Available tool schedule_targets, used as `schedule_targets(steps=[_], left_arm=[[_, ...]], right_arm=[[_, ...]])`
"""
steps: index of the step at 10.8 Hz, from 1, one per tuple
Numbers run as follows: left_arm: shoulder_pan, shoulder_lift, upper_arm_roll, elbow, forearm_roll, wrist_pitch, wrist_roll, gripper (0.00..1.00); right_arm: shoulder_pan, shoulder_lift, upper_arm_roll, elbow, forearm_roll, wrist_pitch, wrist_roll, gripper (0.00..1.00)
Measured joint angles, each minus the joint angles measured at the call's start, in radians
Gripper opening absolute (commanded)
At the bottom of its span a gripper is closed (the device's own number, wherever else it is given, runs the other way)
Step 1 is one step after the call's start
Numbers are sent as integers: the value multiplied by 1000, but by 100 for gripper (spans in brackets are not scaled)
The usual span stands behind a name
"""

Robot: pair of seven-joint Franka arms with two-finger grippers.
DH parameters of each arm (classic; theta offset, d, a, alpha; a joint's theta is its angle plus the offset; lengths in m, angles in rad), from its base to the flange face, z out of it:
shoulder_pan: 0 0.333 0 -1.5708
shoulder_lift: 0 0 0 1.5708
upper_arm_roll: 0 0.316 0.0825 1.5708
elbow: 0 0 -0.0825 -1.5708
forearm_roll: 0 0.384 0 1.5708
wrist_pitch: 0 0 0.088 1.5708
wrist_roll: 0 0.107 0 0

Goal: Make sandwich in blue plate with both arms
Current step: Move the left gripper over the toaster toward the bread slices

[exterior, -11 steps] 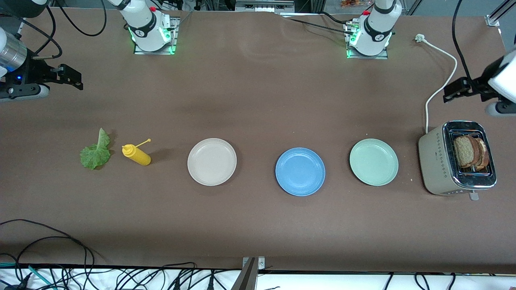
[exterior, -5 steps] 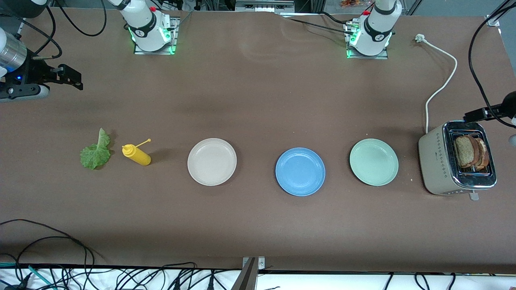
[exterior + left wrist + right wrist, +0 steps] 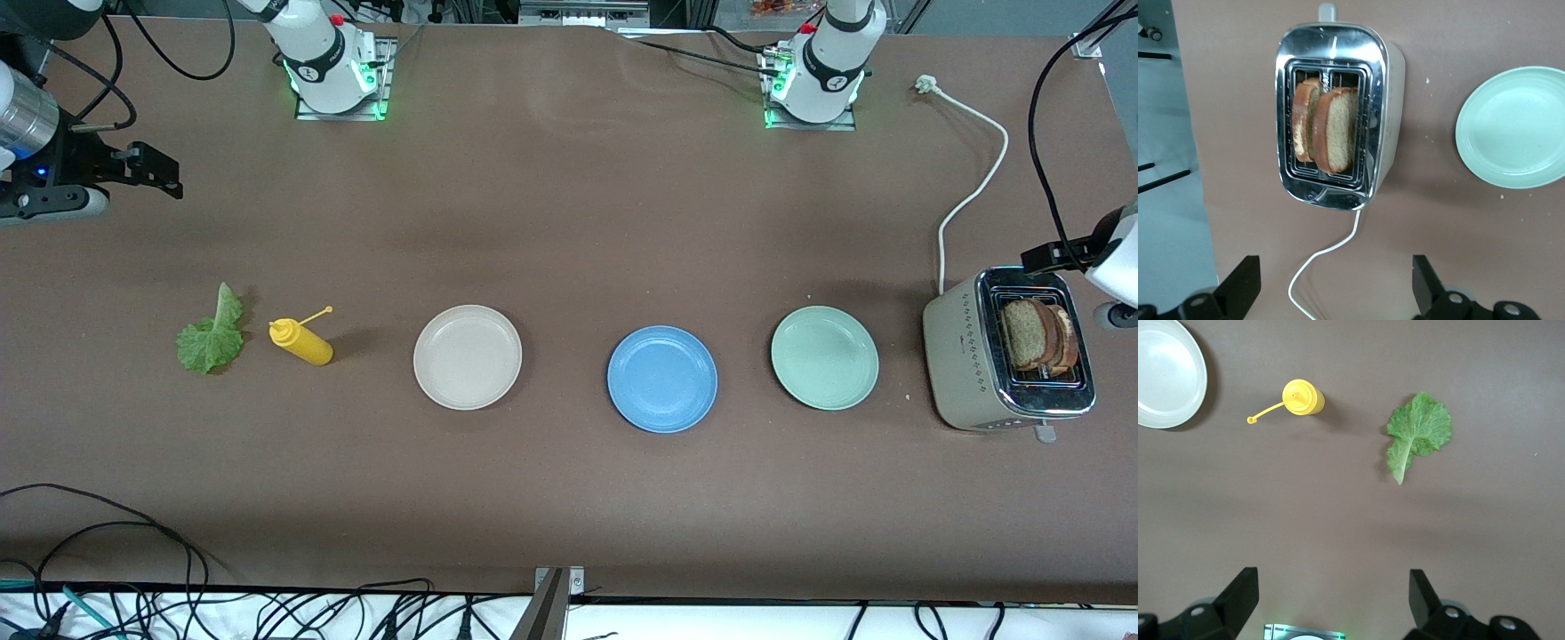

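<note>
Since a second ago only the left gripper has swung in over the toaster, jaws wide and empty, lined up for the bread slices standing in its slots. Right gripper waits open over bare table near the lettuce. Blue plate sits empty mid-table.

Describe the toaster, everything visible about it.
The toaster is a two-slot model with a cream-beige body and a shiny chrome top, standing upright on the brown table at the left arm's end, beside the mint-green plate. Two brown bread slices stand in its slots, leaning and sticking up above the wire racks. A grey lever juts from the end nearer the front camera. A white cord runs away across the table to an unplugged plug.
</note>
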Motion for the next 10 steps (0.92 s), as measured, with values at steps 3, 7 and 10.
schedule_targets(steps=[3,7,10], left_arm=[[-11,1,-17,0,-23,-41,0,100],[58,32,-10,0,-83,14,41,100],[157,116,-7,0,-151,122,137,100]], right_arm=[[0,0,0,0,0,0,0,100],[0,0,-1,0,0,0,0,100],[0,0,-2,0,0,0,0,100]])
